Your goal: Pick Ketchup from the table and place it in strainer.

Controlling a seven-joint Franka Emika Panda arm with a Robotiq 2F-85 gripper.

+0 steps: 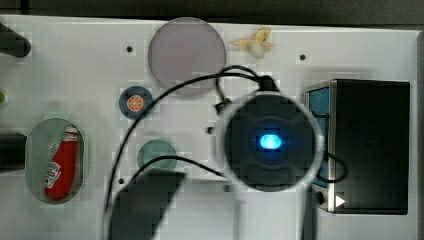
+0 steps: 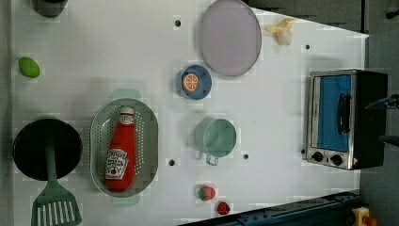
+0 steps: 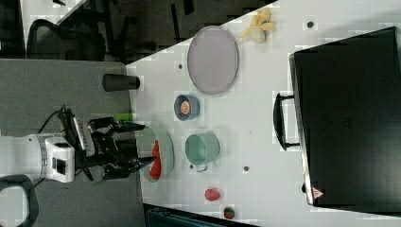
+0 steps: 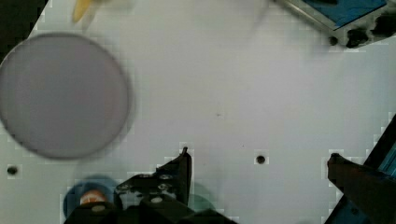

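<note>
Two fingers of my gripper point(image 4: 257, 161) stand wide apart with nothing between them, white table point(image 4: 224, 84) showing through the gap. From the right view, the gripper point(image 3: 137, 144) hangs apart from the surface, well away from the strainer point(image 3: 163, 146). Ketchup point(image 2: 120, 150) lies lengthwise inside the strainer point(image 2: 96, 141), cap toward one end handle. I judge the placing done and the release complete; I am already well clear of the strainer rim.
</note>
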